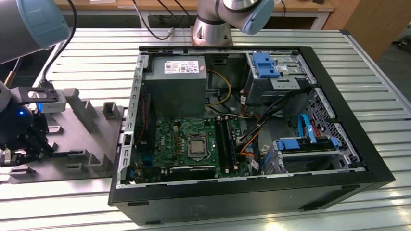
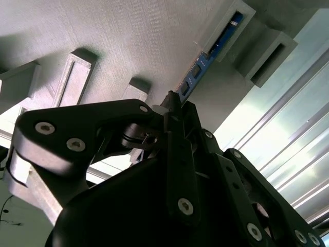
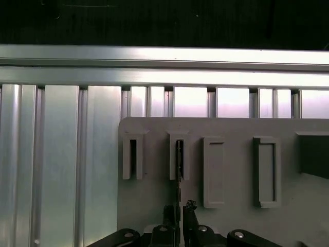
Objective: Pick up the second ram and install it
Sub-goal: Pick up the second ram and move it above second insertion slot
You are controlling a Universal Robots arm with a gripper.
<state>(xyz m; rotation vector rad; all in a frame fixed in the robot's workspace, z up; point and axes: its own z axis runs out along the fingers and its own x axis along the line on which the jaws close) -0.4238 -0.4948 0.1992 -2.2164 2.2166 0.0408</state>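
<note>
The second ram [image 2: 216,46] is a thin dark-blue stick standing on edge in a slotted holder of the grey fixture [image 2: 128,41]. In the first wrist view I see the second ram [image 3: 179,159] edge-on as a thin dark line running from its holder down between my fingertips. My gripper [image 3: 180,212] stands over the fixture with both fingers pressed close on the stick's near end. In the second wrist view my gripper [image 2: 171,100] meets the stick's end. In the exterior view my gripper [image 1: 14,155] is at the far left above the grey fixture [image 1: 83,144].
The open computer case [image 1: 257,187] lies at the exterior view's right, with black memory slots [image 1: 224,137] beside the processor socket and a grey power-supply box [image 1: 174,77] at the back. Other empty holders [image 3: 266,172] rise from the fixture. The table is ribbed aluminium [image 3: 61,164].
</note>
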